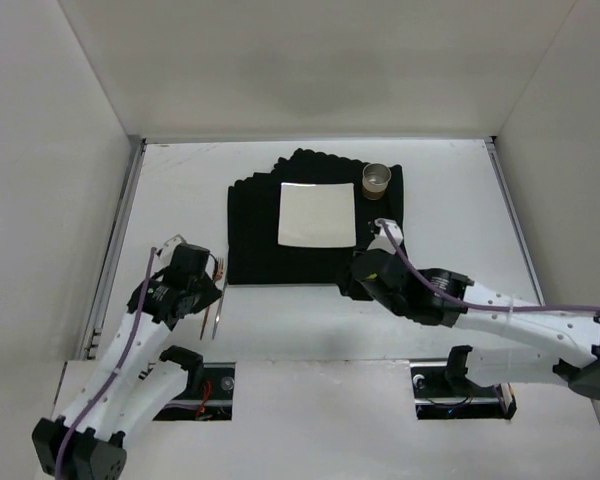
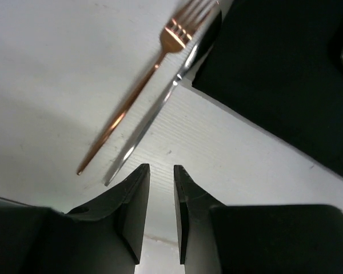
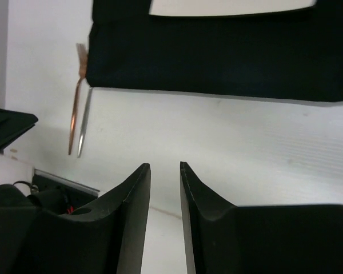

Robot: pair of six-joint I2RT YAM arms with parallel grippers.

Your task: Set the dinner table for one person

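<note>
The white dinner table (image 1: 460,220) carries a black placemat (image 1: 252,232) with a white square plate (image 1: 318,213) on it and a small brown cup (image 1: 377,179) at its far right corner. A copper fork (image 2: 131,103) and a silver knife (image 2: 154,108) lie side by side on the table just left of the placemat (image 2: 274,68). My left gripper (image 2: 161,168) hovers near their handle ends, its jaws nearly together and empty. My right gripper (image 3: 164,165) hangs over bare table near the placemat's front edge (image 3: 217,51), its jaws nearly together and empty.
White walls close the table in at the left, far side and right. Two cut-outs with arm bases and wiring (image 1: 195,385) (image 1: 460,390) sit at the near edge. In the right wrist view the fork (image 3: 75,114) and knife (image 3: 84,123) lie far left.
</note>
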